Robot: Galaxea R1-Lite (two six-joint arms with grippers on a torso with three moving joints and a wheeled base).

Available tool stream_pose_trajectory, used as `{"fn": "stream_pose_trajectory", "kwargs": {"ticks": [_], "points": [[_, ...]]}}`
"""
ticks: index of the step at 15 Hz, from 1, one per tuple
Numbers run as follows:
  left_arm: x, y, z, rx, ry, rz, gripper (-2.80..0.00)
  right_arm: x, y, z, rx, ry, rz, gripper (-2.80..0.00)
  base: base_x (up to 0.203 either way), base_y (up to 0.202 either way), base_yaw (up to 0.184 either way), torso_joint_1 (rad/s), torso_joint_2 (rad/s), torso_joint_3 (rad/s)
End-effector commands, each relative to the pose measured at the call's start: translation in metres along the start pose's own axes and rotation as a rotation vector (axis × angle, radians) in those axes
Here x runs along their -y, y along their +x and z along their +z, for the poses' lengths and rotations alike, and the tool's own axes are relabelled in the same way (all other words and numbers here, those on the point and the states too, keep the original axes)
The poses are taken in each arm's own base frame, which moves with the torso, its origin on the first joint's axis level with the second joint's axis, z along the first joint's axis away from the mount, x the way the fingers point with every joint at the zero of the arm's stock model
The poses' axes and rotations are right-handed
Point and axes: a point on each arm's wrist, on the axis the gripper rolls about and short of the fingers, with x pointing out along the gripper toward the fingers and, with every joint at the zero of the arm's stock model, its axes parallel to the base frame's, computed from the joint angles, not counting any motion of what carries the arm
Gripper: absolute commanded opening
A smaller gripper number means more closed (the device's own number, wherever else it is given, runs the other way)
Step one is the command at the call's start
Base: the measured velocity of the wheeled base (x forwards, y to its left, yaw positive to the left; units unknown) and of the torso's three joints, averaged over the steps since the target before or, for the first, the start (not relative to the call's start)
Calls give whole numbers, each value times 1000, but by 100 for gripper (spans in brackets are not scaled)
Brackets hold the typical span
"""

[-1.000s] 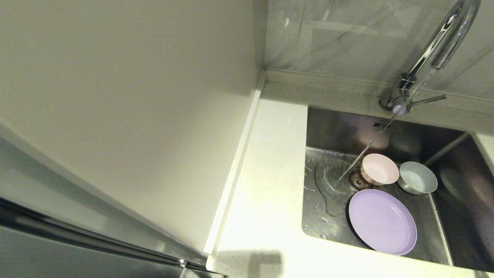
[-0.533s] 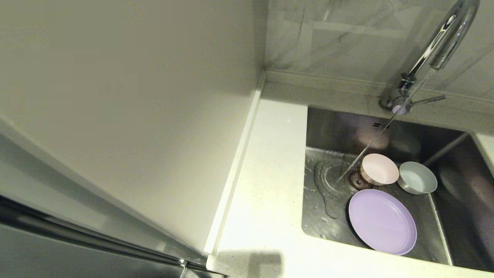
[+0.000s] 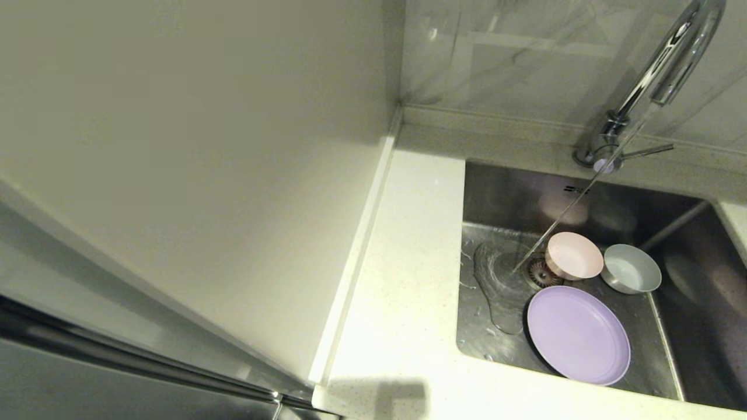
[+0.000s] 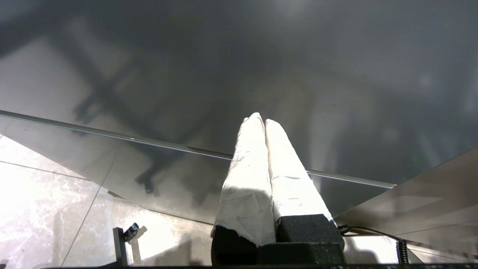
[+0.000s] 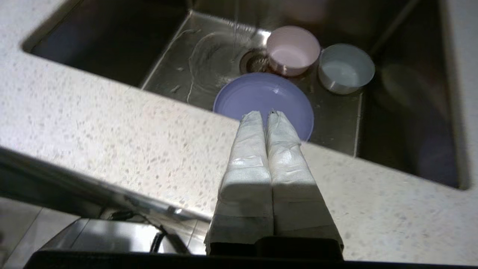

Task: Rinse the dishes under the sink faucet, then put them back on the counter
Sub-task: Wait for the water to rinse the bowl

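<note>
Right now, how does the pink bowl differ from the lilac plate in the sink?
The pink bowl is small and deep with upright walls; the lilac plate is wider, flat and shallow. The pink bowl sits right beside the drain strainer, close to where the water stream lands; the lilac plate lies nearer the front wall of the sink. Both sit open side up on the sink floor, out of the stream and untouched by either gripper.

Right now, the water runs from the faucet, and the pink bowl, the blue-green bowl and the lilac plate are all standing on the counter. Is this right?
Not quite. The water does run from the faucet, but the pink bowl, the blue-green bowl and the lilac plate are inside the sink, not on the counter. The head view and the right wrist view both show this.
</note>
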Motion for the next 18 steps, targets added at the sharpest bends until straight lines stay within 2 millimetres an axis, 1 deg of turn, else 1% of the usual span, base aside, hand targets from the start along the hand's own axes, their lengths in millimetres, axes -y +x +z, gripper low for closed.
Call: {"fn": "stream_pose_trajectory", "kwargs": {"ticks": [1, 6, 18], "points": [[0, 0, -1, -3, -1, 0, -280, 0, 1, -4, -16, 15, 2, -280, 0, 0, 0, 0, 0, 0], [0, 0, -1, -3, -1, 0, -280, 0, 1, -3, -15, 44, -5, -280, 0, 0, 0, 0, 0, 0], [0, 0, -1, -3, -1, 0, -280, 0, 1, -3, -15, 45, -5, -280, 0, 0, 0, 0, 0, 0]]}}
